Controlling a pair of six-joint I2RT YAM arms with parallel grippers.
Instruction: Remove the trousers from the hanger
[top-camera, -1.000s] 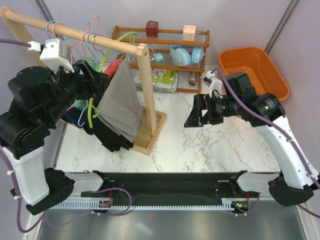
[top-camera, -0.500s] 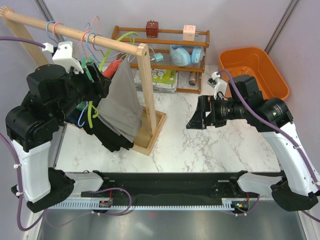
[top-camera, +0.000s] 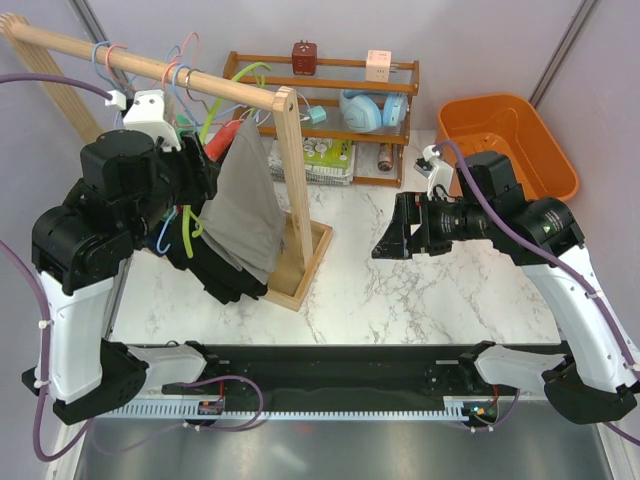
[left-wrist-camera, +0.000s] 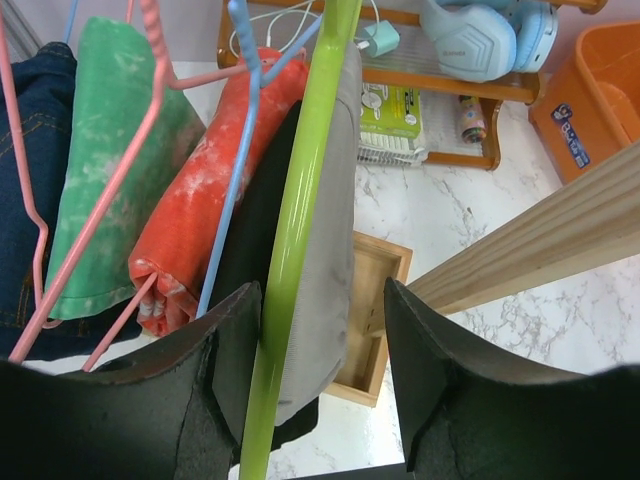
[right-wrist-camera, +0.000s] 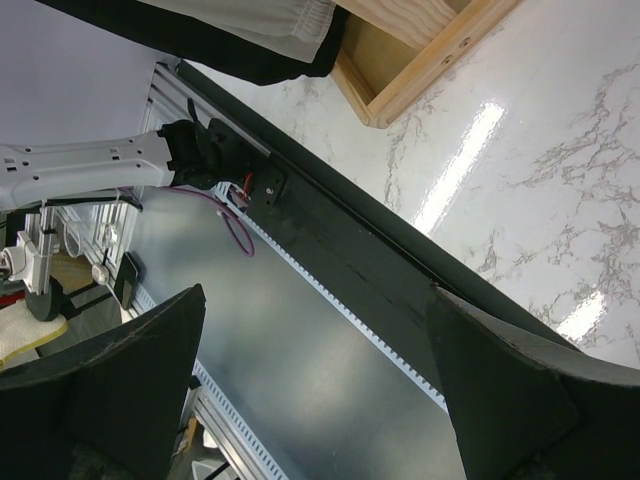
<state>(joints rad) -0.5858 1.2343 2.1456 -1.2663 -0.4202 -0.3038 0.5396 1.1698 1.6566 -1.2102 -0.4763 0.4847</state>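
Jaws apart on my left gripper (left-wrist-camera: 322, 310), straddling the hanger (left-wrist-camera: 298, 210) arm and the trousers (left-wrist-camera: 335, 260) draped over it on the wooden rail (top-camera: 60, 42). My right gripper (right-wrist-camera: 315, 300) gapes empty above the table (right-wrist-camera: 560, 150), well apart from the rack.

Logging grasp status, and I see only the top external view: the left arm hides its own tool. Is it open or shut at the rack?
Observer: Open. In the left wrist view the left tool straddles the green hanger and the grey trousers.
Operator: Anything gripped yet?
Observer: No. A gap shows between the trousers and one finger.
Operator: And the right tool?
Observer: The right wrist view shows the right tool open, with nothing between its fingers.
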